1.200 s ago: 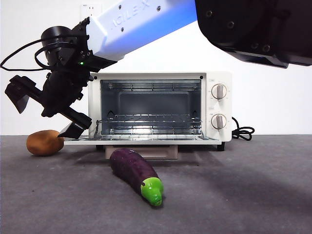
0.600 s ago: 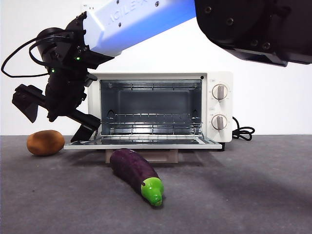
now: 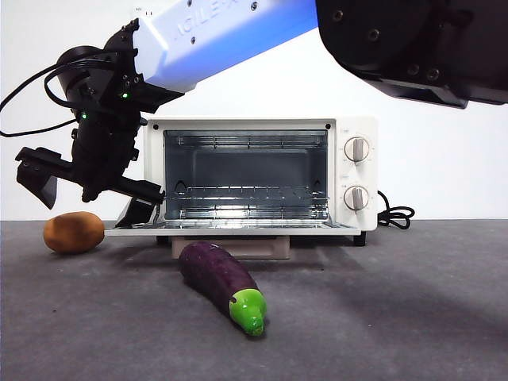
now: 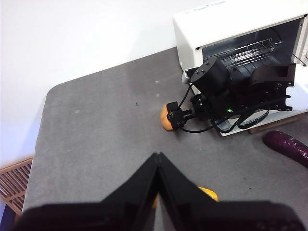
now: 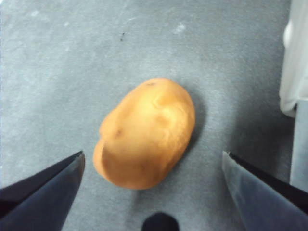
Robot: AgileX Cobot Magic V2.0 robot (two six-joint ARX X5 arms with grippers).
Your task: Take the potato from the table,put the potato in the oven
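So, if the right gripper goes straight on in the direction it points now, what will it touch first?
Most likely the potato. The right gripper is open and hangs above it, and in the right wrist view the potato lies between the jaws. If it misses, the table comes next. Depth is not fully clear.

From the left wrist view, the black right gripper [image 4: 175, 115] covers most of the potato [image 4: 165, 120], and the eggplant [image 4: 288, 147] runs off the edge. Something orange [image 4: 208, 193] peeks from behind the left gripper [image 4: 157, 159]; I cannot tell what. The oven [image 5: 299, 62] shows only as a sliver in the right wrist view.
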